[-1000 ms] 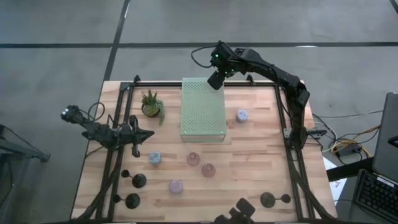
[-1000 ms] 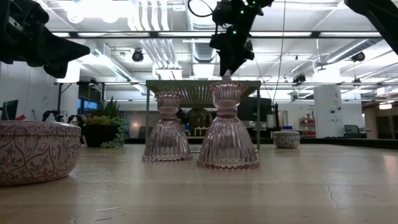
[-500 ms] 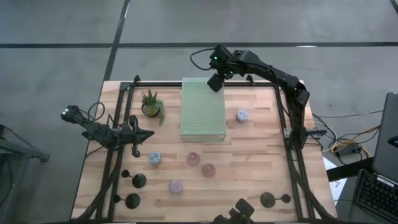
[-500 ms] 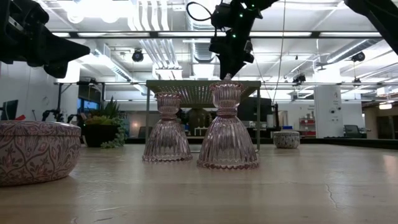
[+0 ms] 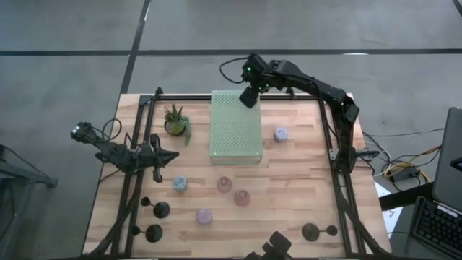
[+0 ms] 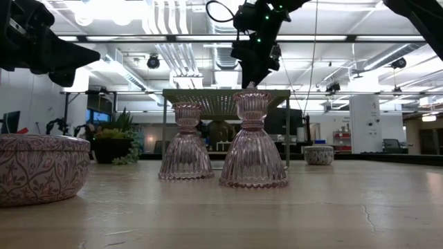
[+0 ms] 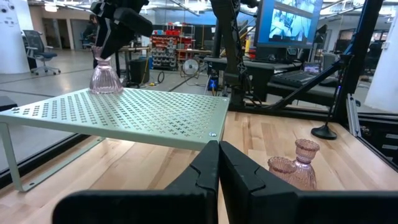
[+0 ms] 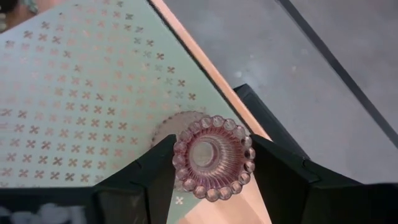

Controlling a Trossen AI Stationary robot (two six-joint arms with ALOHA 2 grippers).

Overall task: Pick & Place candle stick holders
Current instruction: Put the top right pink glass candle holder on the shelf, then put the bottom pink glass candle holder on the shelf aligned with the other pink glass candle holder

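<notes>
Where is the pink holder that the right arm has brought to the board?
The pink holder stands on the green board's far right corner, between the right end effector's fingers, seen from above in the right wrist view.

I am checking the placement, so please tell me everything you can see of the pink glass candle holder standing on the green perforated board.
The pink glass holder is translucent and ribbed, with a flared skirt-like base, a narrow neck and a beaded rim around a round socket. It stands upright near a far corner of the pale green perforated board. The right gripper is just above it, one finger on either side of the rim; whether they touch it cannot be told.
</notes>
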